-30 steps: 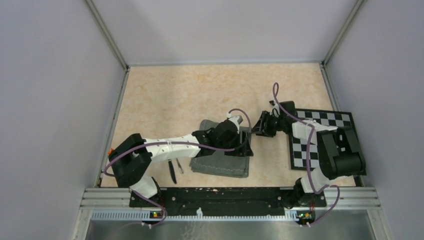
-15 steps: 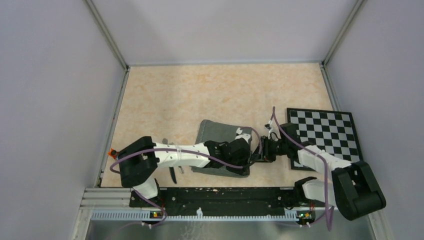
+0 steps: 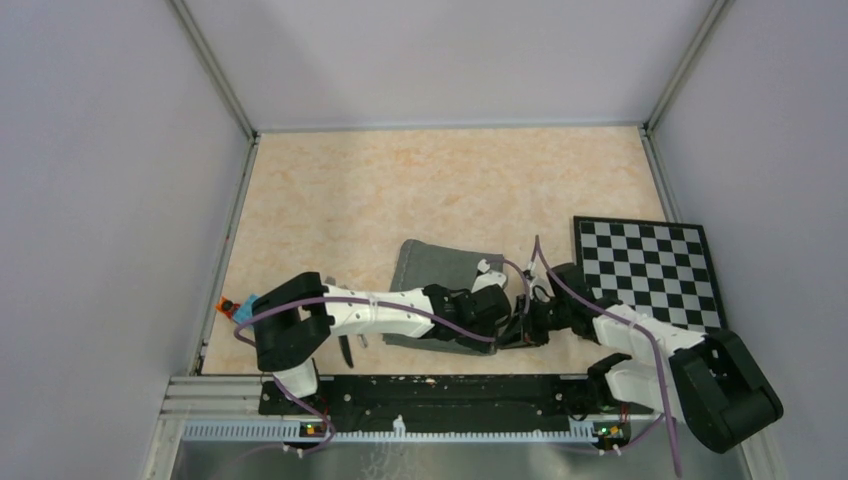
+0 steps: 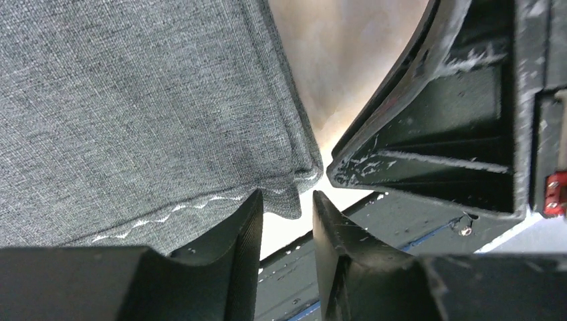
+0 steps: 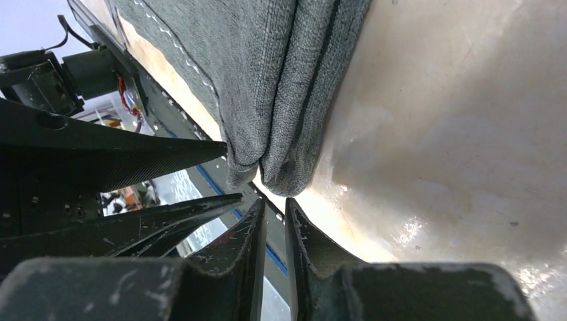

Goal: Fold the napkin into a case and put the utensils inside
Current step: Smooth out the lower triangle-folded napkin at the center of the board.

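Note:
The napkin (image 3: 432, 272) lies folded in layers on the table, dark grey with a pale stitched hem (image 4: 167, 217). My left gripper (image 3: 506, 322) reaches across it to its near right corner (image 4: 297, 194). The jaws stand partly open, and the corner's tip hangs just between the fingertips (image 4: 253, 207). My right gripper (image 3: 523, 330) meets it there from the right. Its jaws show only a narrow gap with nothing in it. The folded edge (image 5: 284, 167) sits just ahead of its tips. One dark slim utensil (image 3: 345, 350) pokes out under the left arm; a grey one shows beside it, and the end of one shows above the arm.
A black-and-white checkered board (image 3: 650, 268) lies at the right, behind the right arm. The black base rail (image 3: 440, 392) runs along the near edge close under both grippers. Grey walls enclose the table on three sides.
Both grippers have come toward the near edge, from the napkin's right side down to its near right corner. Both pairs of jaws have narrowed.

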You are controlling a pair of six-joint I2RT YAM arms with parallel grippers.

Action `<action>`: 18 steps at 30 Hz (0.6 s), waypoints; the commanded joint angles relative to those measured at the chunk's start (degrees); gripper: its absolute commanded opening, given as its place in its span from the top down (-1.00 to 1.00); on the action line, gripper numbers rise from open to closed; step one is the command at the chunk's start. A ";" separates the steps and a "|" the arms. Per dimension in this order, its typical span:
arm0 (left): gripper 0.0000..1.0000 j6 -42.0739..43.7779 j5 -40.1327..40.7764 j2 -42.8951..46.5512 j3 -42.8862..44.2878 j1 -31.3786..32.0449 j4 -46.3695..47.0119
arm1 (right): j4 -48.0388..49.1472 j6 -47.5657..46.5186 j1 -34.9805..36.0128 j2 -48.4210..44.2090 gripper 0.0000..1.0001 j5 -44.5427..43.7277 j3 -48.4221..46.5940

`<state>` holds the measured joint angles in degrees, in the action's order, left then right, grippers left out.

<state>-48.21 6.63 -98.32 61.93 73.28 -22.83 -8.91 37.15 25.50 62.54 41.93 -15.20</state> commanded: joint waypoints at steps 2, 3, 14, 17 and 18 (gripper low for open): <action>0.29 1.49 2.37 -2.56 3.88 0.39 -1.68 | 5.02 1.32 1.37 2.55 0.72 0.55 0.69; 0.32 1.49 2.41 -2.96 4.09 0.44 -1.83 | 5.38 1.28 1.44 2.96 0.73 0.50 0.82; 0.46 1.98 2.60 -5.20 5.49 0.84 -3.35 | 8.47 1.67 1.57 5.73 0.74 0.58 1.72; 0.64 2.08 2.91 -4.60 6.27 1.29 -3.32 | 10.89 1.74 1.57 7.22 0.79 0.64 1.92; 0.67 2.11 2.92 -4.27 6.58 1.34 -3.35 | 11.40 1.75 1.55 7.74 0.84 0.73 2.04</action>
<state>-46.72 8.49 -102.83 65.73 73.91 -25.80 -1.67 38.68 26.48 68.73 42.06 -13.50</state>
